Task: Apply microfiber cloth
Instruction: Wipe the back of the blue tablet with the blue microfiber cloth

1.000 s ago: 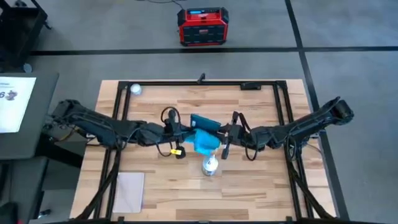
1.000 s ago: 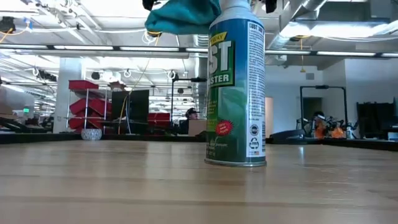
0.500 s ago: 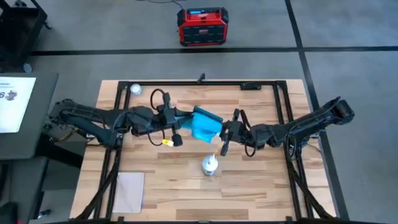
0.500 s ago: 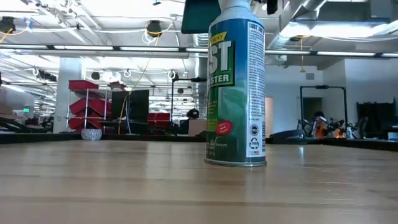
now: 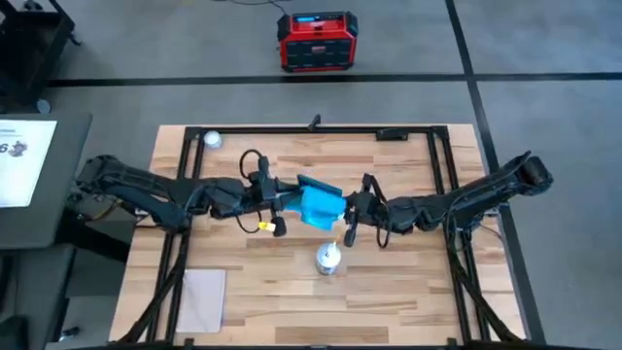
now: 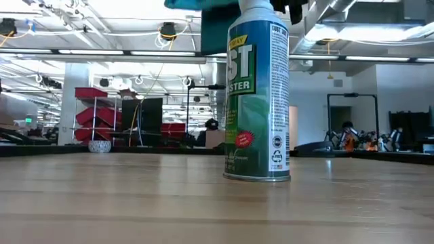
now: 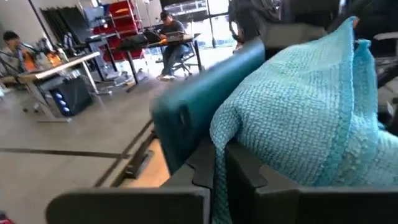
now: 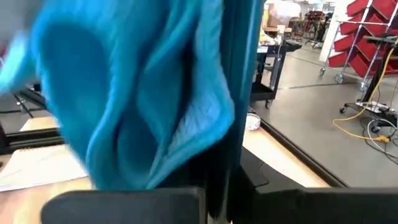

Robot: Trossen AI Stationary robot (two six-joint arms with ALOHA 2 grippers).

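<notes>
The sky-blue microfiber cloth [image 5: 319, 208] is bunched in the air over the middle of the table, lying against the dark tablet [image 5: 317, 185]. My left gripper [image 5: 285, 201] reaches in from the table's left and is shut on the cloth [image 7: 292, 118]. My right gripper [image 5: 348, 209] reaches in from the right and is shut on the tablet [image 8: 241, 93]. In the low view only the undersides of the cloth [image 6: 193, 3] and the tablet [image 6: 215, 30] show, high above the table top. My left gripper pinches a hanging fold of the cloth [image 7: 219, 163] between its two fingers, coming level from the table's left. The cloth bulges beyond the fingers against the tablet's face and is clear of the table. My right gripper pinches the tablet's edge [image 8: 225, 177] between its two fingers, level from the table's right. The tablet stands on edge, lifted clear, with the cloth draped over one face.
A green spray can [image 5: 328, 259] stands upright just near-side of the grippers, tall in the low view [image 6: 258, 95]. A small white bowl stands at the far left, a pale grey sheet [image 5: 202, 298] at the near left. A black frame [image 5: 321, 129] borders the table.
My left gripper has carried the cloth toward the table's far edge, then come a little way back, so the cloth has travelled along the tablet's face. My right gripper has held the tablet almost still in the air.
</notes>
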